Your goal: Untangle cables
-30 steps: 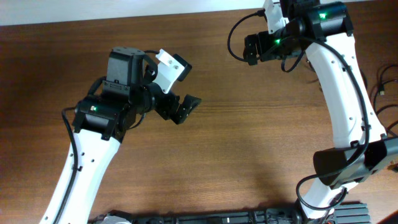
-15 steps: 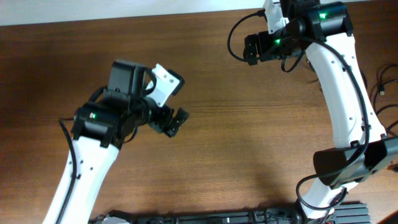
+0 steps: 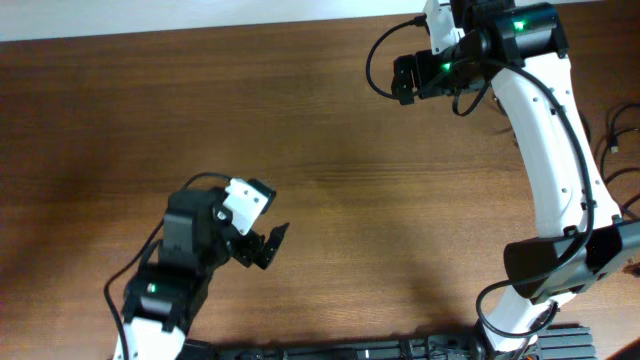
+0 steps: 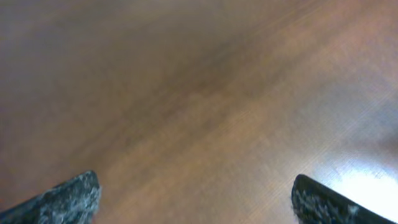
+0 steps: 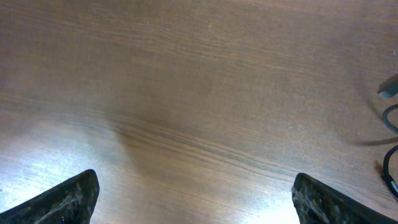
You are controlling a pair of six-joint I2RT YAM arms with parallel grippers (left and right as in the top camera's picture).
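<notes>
Left claw (image 4: 196, 200) and right claw (image 5: 196, 199) gape over wood-grain table (image 3: 400, 220) (cables (image 5: 388, 92) at edge).

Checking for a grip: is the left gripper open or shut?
Open: the left gripper shows fingertips far apart, table showing between.

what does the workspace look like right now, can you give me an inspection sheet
surface: brown wood table, some light glare
job's things: black cords with a small plug, at the table's right edge, mostly cut off by the frame
clutter: nothing seen
grippers: left gripper open, empty; right gripper open, empty
cables: arm wires looped beside the right wrist
surroundings: pale strip along the far edge; dark base at the near edge
</notes>
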